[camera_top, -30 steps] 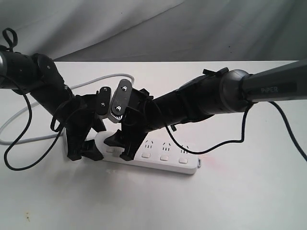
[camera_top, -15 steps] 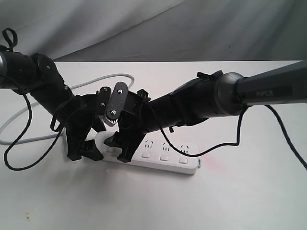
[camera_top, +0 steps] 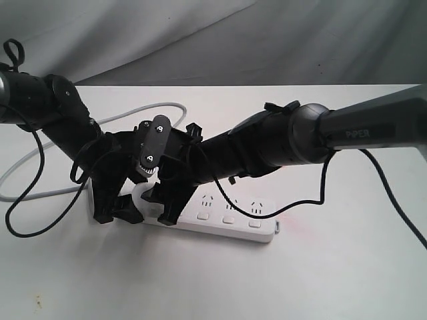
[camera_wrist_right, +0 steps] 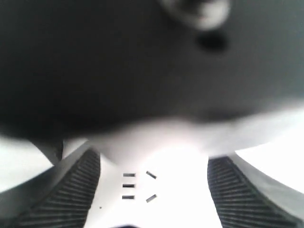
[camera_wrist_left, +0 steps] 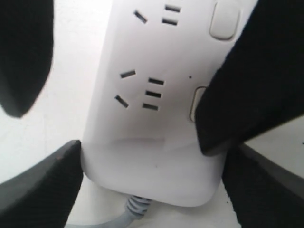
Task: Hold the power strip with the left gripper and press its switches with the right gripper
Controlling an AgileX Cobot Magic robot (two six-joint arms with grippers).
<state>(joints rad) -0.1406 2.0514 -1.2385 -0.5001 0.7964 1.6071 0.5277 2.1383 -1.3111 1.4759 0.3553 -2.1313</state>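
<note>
The white power strip point(camera_top: 230, 215) lies on the table with its cord end to the left. My left gripper point(camera_top: 122, 205) is shut on that end; in the left wrist view its jaws touch both sides of the strip point(camera_wrist_left: 142, 118) just above the grey cord point(camera_wrist_left: 130, 209). My right gripper point(camera_top: 160, 208) stands open right beside it, straddling the strip. One of its fingers point(camera_wrist_left: 256, 80) covers part of the end switch point(camera_wrist_left: 195, 102); the neighbouring switch point(camera_wrist_left: 224, 20) shows bare. Three switches point(camera_top: 228, 219) show right of the arms. The right wrist view shows a socket point(camera_wrist_right: 137, 186) between wide jaws point(camera_wrist_right: 154, 190).
The grey cord point(camera_top: 40, 157) loops away at the back left of the white table point(camera_top: 267, 287). A thin black cable point(camera_top: 20, 207) hangs from the left arm, another point(camera_top: 313, 200) from the right arm over the strip's right half. A grey cloth backdrop point(camera_top: 267, 40) hangs behind.
My right arm has slid to the left along the strip, bringing its fingers closer to the left gripper. The left arm and the strip have stayed put.
</note>
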